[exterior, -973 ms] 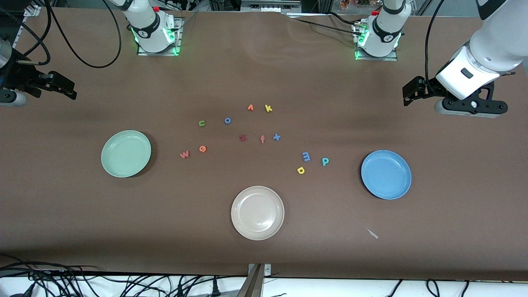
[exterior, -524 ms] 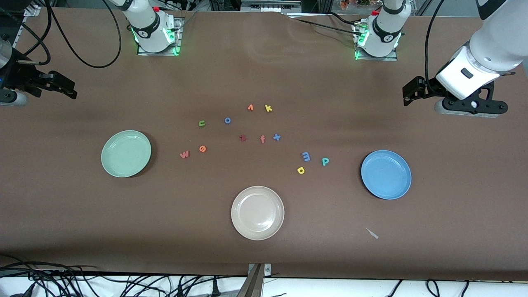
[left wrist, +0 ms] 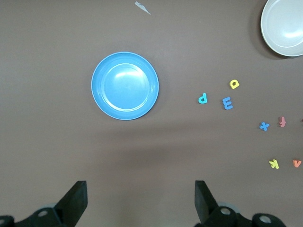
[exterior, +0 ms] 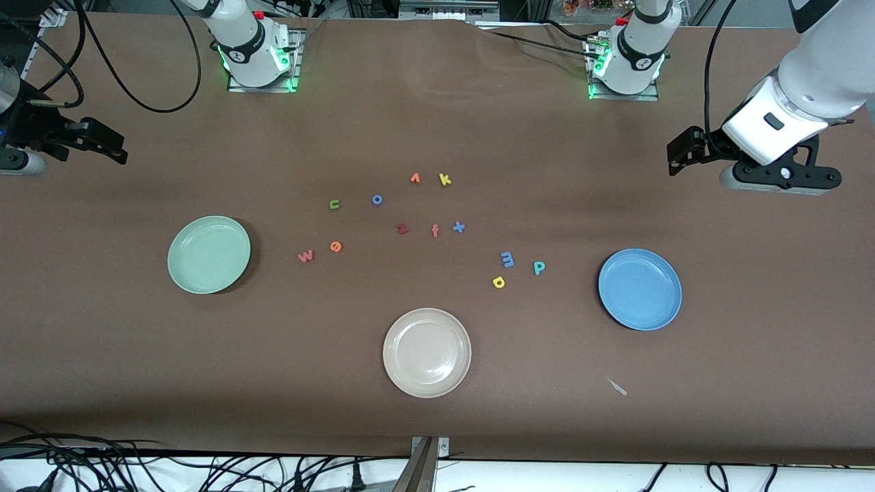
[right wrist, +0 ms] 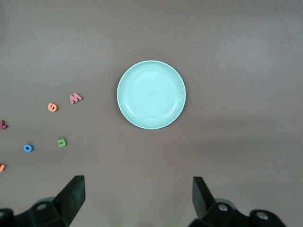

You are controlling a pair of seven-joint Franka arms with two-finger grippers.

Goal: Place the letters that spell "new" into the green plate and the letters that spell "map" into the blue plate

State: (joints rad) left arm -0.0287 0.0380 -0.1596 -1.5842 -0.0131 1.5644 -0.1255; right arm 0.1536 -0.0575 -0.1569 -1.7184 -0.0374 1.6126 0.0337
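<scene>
The pale green plate (exterior: 208, 254) (right wrist: 151, 94) lies toward the right arm's end, with the reddish-pink w (exterior: 305, 256), orange e (exterior: 335, 247) and green n (exterior: 334, 204) beside it on the table. The blue plate (exterior: 640, 288) (left wrist: 125, 85) lies toward the left arm's end. The blue m (exterior: 507, 259), yellow a (exterior: 498, 281) and teal p (exterior: 539, 267) sit beside it. My left gripper (exterior: 683, 152) (left wrist: 140, 189) hangs open and empty over bare table at its end. My right gripper (exterior: 102, 142) (right wrist: 137, 187) hangs open and empty over bare table at its end.
A beige plate (exterior: 426, 352) sits nearest the front camera, mid-table. Other loose letters lie in the middle: blue o (exterior: 377, 199), an orange letter (exterior: 415, 178), yellow k (exterior: 445, 180), dark red z (exterior: 402, 229), salmon f (exterior: 435, 231), blue x (exterior: 459, 227). A small pale scrap (exterior: 617, 387) lies near the blue plate.
</scene>
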